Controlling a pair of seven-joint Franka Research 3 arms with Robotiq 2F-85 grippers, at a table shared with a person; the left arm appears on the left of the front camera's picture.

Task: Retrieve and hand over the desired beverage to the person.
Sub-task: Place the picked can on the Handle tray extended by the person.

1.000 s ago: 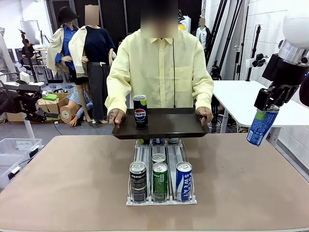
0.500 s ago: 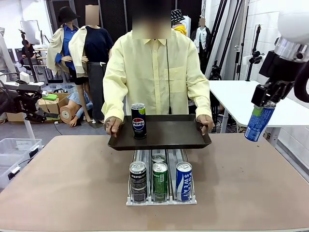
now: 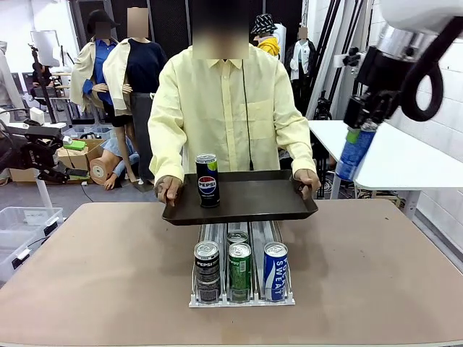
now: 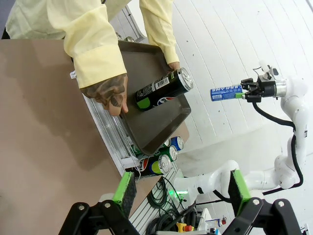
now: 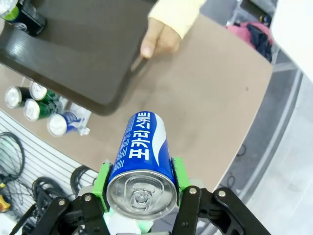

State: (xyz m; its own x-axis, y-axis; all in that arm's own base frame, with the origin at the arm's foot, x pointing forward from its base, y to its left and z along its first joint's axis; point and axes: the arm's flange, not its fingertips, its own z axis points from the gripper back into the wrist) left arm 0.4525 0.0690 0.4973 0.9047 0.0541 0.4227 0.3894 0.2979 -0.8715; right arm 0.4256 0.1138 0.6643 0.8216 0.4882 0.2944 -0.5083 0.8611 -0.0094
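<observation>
Right gripper is clamped on a blue can, green pads pressed to opposite sides of the round wall near the lid end; seen from the front the can hangs below the gripper, up in the air to the right of the person, above and beside the tray. Judged: a thin metal cylinder, stiff while sealed; the pull tab looks unopened, so probably full and fairly heavy for its size. Smooth printed skin, likely slippery, so a hold across the middle of the wall suits it, and too hard a squeeze may dent it. It should be set down upright on its flat base. Left gripper stands with its fingers spread wide and nothing between them, off at the table's left side. The tray is dark, flat, matte, with a low raised rim; the person's hands hold it at both ends, level, above the table's far edge. A black can stands upright on its left part. Under it, a clear rack with three lanes holds more cans: black, green and blue at the front. The tabletop is tan, smooth and dull.
</observation>
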